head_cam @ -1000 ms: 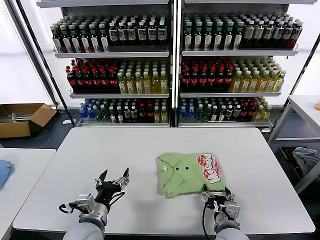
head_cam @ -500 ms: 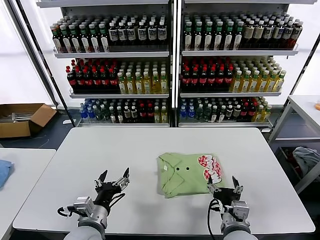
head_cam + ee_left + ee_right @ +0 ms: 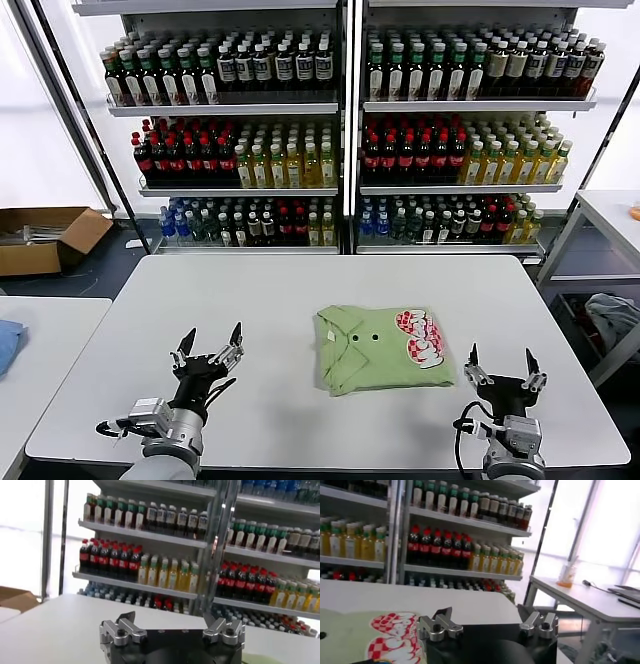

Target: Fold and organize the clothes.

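A light green polo shirt [image 3: 377, 350] lies folded in a neat rectangle on the white table [image 3: 300, 290], right of centre, collar to the left, red-and-white graphic [image 3: 418, 335] at its right end. The shirt also shows in the right wrist view [image 3: 355, 635]. My right gripper [image 3: 499, 366] is open and empty, raised near the table's front edge just right of the shirt. My left gripper [image 3: 208, 348] is open and empty, raised over the front left of the table, well apart from the shirt.
Shelves of bottled drinks [image 3: 340, 130] stand behind the table. A cardboard box [image 3: 45, 238] sits on the floor at the left. Side tables stand at the left [image 3: 40, 340] and the right [image 3: 610, 215], with cloth [image 3: 615, 320] below the right one.
My right gripper has drawn back from the shirt's front right corner, moved right and stayed wide open. My left gripper has shifted a little to the left. The shirt stays folded.
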